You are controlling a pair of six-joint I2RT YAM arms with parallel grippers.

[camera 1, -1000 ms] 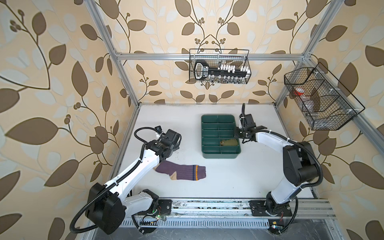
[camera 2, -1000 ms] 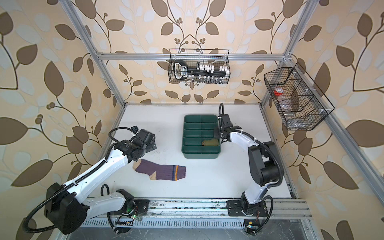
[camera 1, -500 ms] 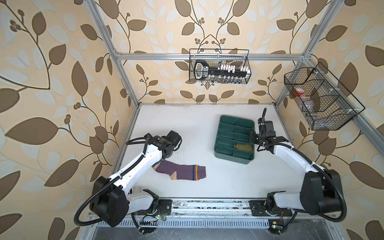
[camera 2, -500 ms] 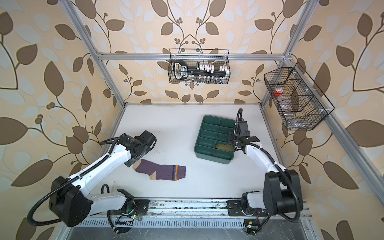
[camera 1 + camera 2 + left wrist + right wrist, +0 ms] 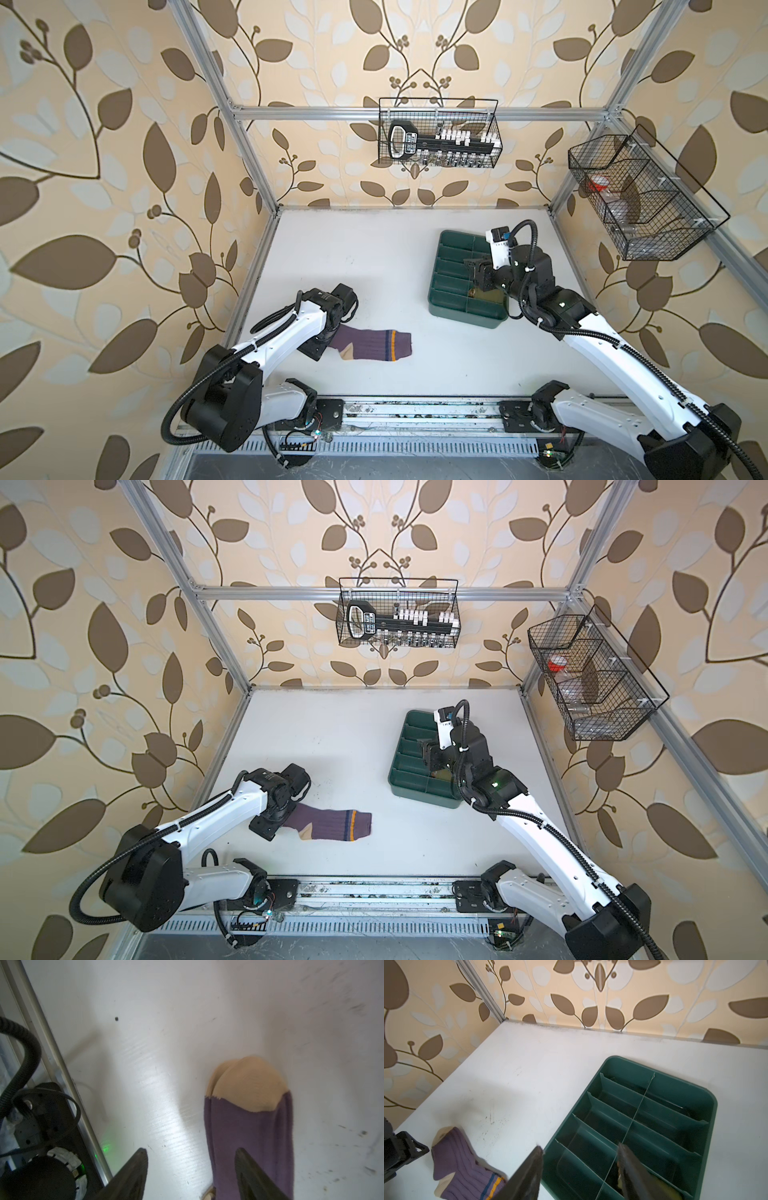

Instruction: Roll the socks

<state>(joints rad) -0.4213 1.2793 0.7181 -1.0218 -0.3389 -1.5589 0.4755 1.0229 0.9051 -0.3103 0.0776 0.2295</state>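
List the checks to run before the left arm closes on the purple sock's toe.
1. Left gripper open: ok, jaws apart.
2. Purple sock centred between the left jaws: not ok, one jaw is over the sock and the other over bare table.
3. Purple sock lying flat and unrolled: ok in both top views.
4. Left jaws touching the sock: no, they are still above it.
5. Right gripper empty: ok, jaws apart above the green tray.
6. Olive sock out on the table: not ok, it lies in a near-end compartment of the tray.
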